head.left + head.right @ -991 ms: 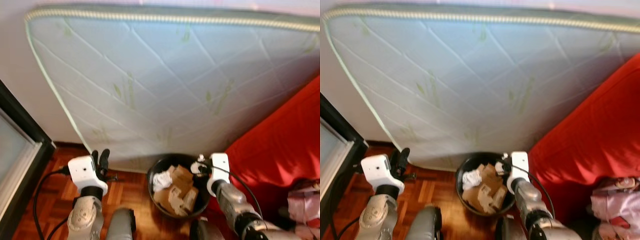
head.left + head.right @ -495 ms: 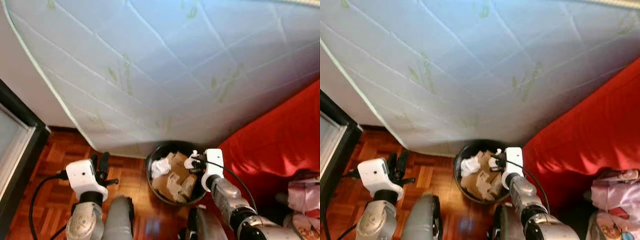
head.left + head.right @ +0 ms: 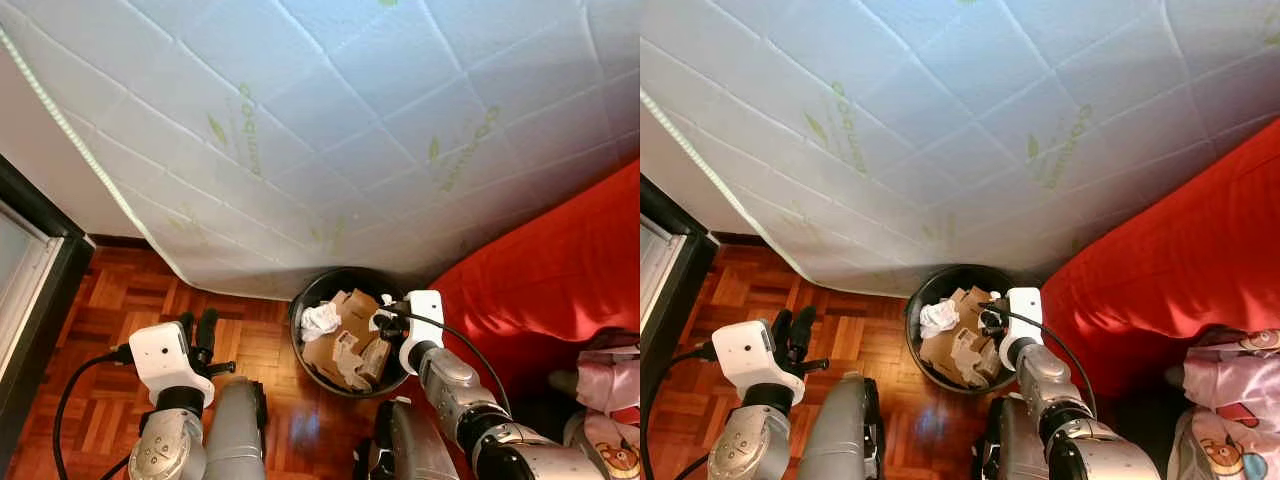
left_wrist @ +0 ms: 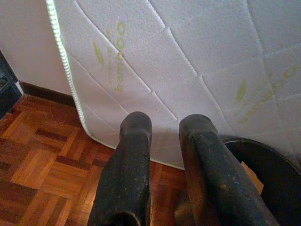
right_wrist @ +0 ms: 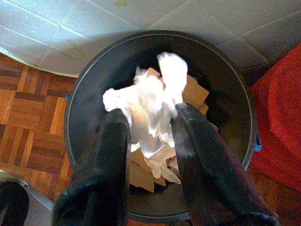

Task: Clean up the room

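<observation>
Disposal step: right claw (image 5: 150, 136) pinches tissue (image 5: 153, 101) over bin (image 5: 75, 122); next, release. Left claw (image 4: 162, 155) narrow, idle.

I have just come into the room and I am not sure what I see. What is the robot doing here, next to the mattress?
The robot is tidying up and stands at a black trash bin on the wooden floor, between a leaning white mattress and a red sofa. Its right tool holds a crumpled white tissue just above the bin, which already contains cardboard scraps and paper. The tissue is not yet dropped. The left tool hangs idle near the floor, holding nothing.
</observation>
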### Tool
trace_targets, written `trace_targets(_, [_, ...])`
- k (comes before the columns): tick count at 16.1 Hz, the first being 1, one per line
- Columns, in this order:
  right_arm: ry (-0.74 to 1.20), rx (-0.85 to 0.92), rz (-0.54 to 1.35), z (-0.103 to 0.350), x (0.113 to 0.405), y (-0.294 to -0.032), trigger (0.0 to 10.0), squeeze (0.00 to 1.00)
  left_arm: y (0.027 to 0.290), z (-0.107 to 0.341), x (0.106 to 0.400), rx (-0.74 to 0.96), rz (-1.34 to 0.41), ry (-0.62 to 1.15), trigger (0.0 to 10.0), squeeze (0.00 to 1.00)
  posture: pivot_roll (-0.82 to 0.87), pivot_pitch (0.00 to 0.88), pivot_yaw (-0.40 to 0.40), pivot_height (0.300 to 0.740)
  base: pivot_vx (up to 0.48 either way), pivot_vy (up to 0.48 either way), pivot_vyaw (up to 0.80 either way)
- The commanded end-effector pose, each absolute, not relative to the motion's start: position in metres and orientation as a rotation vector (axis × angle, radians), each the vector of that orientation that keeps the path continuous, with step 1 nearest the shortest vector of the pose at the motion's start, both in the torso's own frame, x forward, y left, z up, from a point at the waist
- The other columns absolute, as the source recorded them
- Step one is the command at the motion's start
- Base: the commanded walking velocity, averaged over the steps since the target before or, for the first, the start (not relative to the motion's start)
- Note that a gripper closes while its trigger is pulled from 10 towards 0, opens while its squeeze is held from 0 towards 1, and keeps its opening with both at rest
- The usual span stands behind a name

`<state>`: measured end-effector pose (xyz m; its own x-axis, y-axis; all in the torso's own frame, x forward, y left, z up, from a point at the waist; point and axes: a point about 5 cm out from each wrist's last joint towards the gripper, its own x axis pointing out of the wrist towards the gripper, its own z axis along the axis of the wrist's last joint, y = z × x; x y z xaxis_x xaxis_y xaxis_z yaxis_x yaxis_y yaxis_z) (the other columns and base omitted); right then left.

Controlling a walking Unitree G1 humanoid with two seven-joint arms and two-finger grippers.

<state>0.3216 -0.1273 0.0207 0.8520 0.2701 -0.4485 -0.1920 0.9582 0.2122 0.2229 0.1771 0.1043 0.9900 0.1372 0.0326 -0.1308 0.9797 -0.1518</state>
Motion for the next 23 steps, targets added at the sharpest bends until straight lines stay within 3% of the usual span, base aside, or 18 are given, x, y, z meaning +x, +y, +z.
trace_targets(1, [0.524,0.185,0.247,0.015,0.317,-0.126,10.0,1.0,0.176,0.104,0.219,-0.141,0.139,-0.026,10.0,0.0,0.22,0.344,-0.092,0.637,0.0,0.0,0.0])
trace_targets(8, [0.555,0.227,0.344,0.014,0.315,-0.113,10.0,1.0,0.177,0.105,0.219,-0.138,0.141,-0.02,10.0,0.0,0.22,0.347,-0.088,0.637,0.0,0.0,0.0])
trace_targets(11, [0.507,0.151,0.364,0.02,0.319,-0.111,10.0,1.0,0.176,0.105,0.219,-0.139,0.14,-0.017,10.0,0.0,0.22,0.345,-0.087,0.637,0.0,0.0,0.0])
trace_targets(14, [0.494,0.225,0.36,0.025,0.323,-0.108,10.0,1.0,0.177,0.105,0.219,-0.137,0.14,-0.017,10.0,0.0,0.22,0.345,-0.085,0.637,0.0,0.0,0.0])
trace_targets(16, [0.545,-0.003,0.426,0.016,0.316,-0.104,10.0,1.0,0.177,0.106,0.22,-0.136,0.141,-0.02,10.0,0.0,0.23,0.34,-0.087,0.637,0.0,0.0,0.0])
trace_targets(18, [0.548,0.133,0.43,0.017,0.315,-0.099,10.0,1.0,0.177,0.106,0.22,-0.136,0.142,-0.021,10.0,0.0,0.23,0.342,-0.083,0.637,0.0,0.0,0.0])
trace_targets(20, [0.52,0.03,0.462,0.02,0.317,-0.097,10.0,1.0,0.177,0.106,0.221,-0.135,0.14,-0.021,10.0,0.0,0.23,0.342,-0.083,0.637,0.0,0.0,0.0])
trace_targets(21, [0.473,0.075,0.399,0.026,0.323,-0.099,10.0,1.0,0.177,0.107,0.221,-0.134,0.14,-0.022,10.0,0.0,0.23,0.339,-0.082,0.637,0.0,0.0,0.0])
trace_targets(23, [0.467,0.059,0.372,0.029,0.326,-0.101,10.0,0.0,0.178,0.107,0.223,-0.133,0.142,-0.023,10.0,0.0,0.23,0.337,-0.081,0.637,0.0,0.0,0.0])
